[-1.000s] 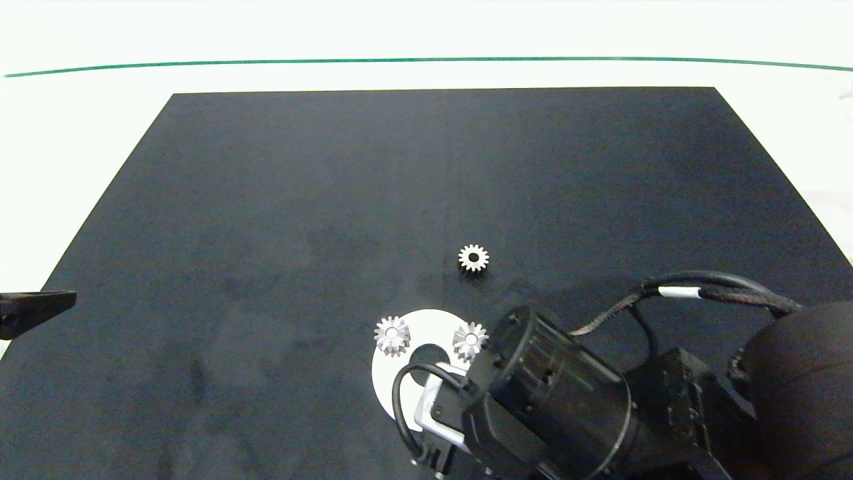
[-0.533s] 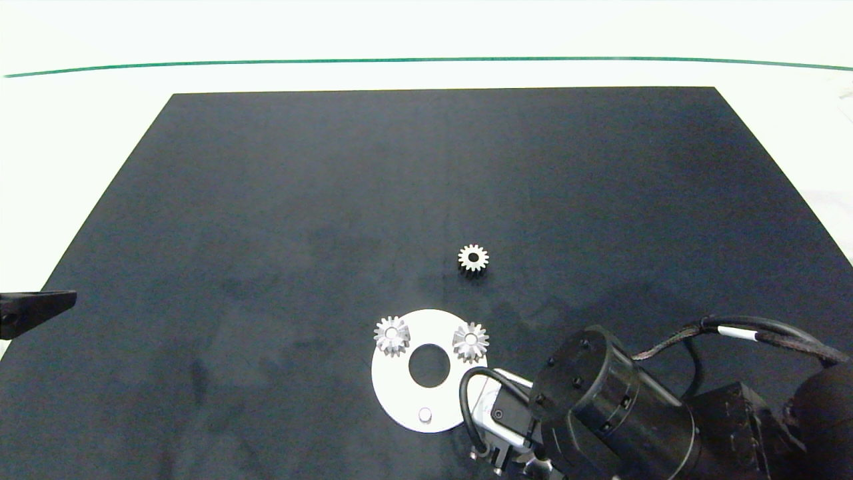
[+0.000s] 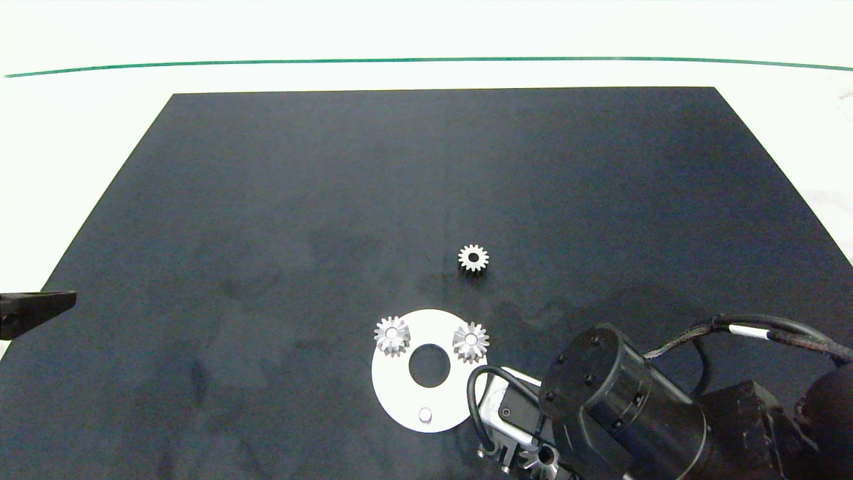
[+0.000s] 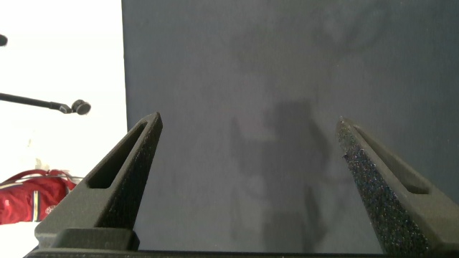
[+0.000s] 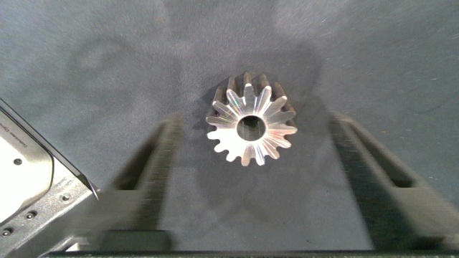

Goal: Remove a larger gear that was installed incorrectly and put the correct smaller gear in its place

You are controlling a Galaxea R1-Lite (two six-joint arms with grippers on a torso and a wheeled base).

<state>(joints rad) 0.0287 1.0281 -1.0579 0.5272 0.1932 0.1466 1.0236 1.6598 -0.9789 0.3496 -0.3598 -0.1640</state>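
Observation:
The larger gear (image 5: pixel 251 129), silvery with long pointed teeth and a dark bore, lies flat on the black mat (image 5: pixel 107 43). My right gripper (image 5: pixel 256 125) is open around it, one finger on each side, with a gap between each finger and the teeth. In the head view this gear (image 3: pixel 541 460) peeks out under the right arm (image 3: pixel 620 407) at the front edge. The smaller gear (image 3: pixel 473 258) lies alone on the mat behind the white disc (image 3: pixel 400 393). At the mat's left edge my left gripper (image 4: pixel 247 125) is parked and open.
Two small gears (image 3: pixel 392 335) (image 3: pixel 470 341) with bright centres sit on the white disc on either side of its round hole. A bare pin (image 3: pixel 424 415) stands at the disc's near rim. The white table (image 3: pixel 426 33) surrounds the black mat (image 3: pixel 333 187).
The right arm has drawn back from over the disc toward the front right. The disc's near pin now shows bare, and the larger gear has come into view at the front edge.

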